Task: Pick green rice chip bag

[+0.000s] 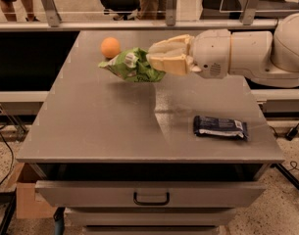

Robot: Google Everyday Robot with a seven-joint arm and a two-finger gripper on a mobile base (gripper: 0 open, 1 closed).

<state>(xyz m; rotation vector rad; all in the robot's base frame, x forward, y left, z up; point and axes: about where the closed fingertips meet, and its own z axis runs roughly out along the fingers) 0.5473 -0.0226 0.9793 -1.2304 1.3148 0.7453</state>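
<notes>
pincer (pixel 152 58) above table (pixel 110 126) holds green rice chip bag (pixel 129 65) beside orange ball (pixel 110 47)

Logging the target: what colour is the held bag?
Light green with white patches; the gripper holds the bag above the table, clearest in the camera view.
</notes>
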